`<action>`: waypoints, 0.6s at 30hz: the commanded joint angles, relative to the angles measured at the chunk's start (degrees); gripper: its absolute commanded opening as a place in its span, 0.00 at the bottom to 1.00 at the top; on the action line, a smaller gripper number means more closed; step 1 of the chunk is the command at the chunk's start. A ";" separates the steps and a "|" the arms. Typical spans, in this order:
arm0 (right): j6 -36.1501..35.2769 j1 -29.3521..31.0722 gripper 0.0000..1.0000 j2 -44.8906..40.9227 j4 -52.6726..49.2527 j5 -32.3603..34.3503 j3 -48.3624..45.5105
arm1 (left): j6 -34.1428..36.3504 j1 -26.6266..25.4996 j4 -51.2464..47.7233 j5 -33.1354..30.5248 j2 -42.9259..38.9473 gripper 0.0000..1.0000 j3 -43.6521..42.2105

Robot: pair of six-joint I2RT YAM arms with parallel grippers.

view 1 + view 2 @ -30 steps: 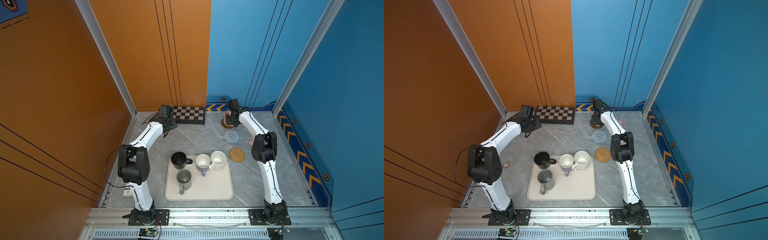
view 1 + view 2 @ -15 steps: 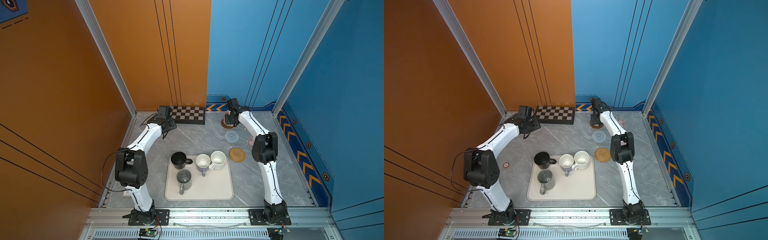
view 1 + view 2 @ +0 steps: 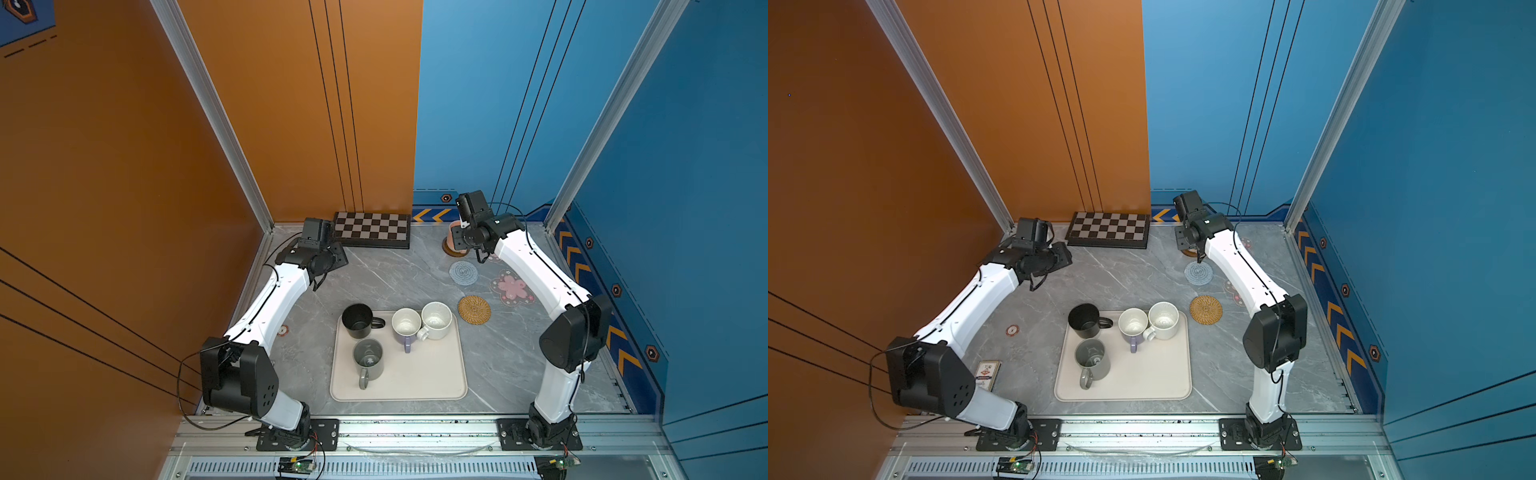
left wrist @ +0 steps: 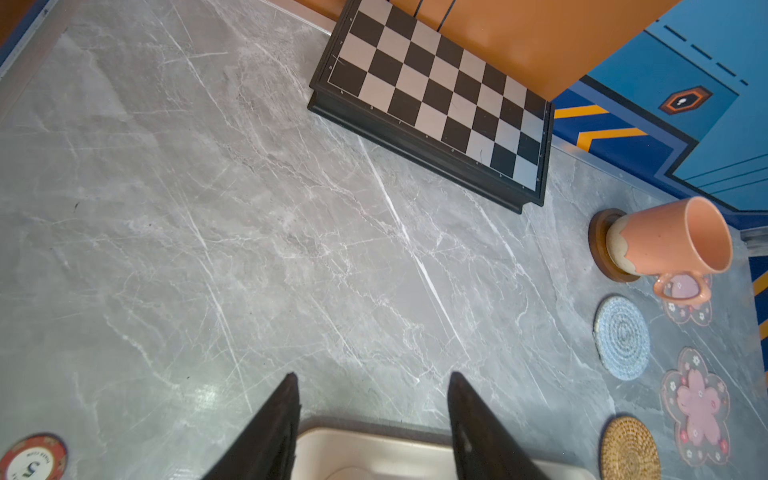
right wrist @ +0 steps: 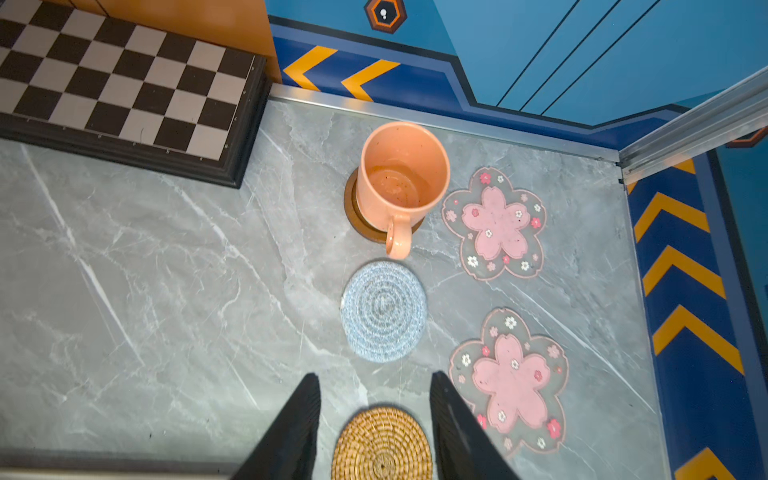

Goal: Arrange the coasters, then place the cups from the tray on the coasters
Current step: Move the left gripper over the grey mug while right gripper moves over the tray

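Watching remotely, I can read one figure only: a "5" on the red-and-white poker chip lying on the grey table at the left. The small print ringing it is too fine for me. Border marks on the chequered board at the far edge and the emblem on a card at near left are both illegible. Yellow chevrons point left along the far wall's blue skirting.
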 commanded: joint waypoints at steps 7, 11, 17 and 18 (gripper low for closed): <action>4.58 7.38 0.47 -13.65 -1.65 6.40 -15.03 | 3.70 -2.72 -8.90 0.08 -10.40 0.59 -4.24; 8.07 10.16 0.47 -19.49 -2.05 7.09 -20.03 | 3.38 -4.58 -10.56 -0.73 -15.27 0.59 -8.29; 15.62 16.94 0.48 -27.62 -2.30 7.79 -28.22 | 0.32 -10.25 -11.30 -2.23 -23.92 0.59 -14.99; 16.98 18.44 0.48 -28.69 -2.29 8.02 -29.51 | -0.08 -11.28 -11.61 -2.73 -25.12 0.59 -15.55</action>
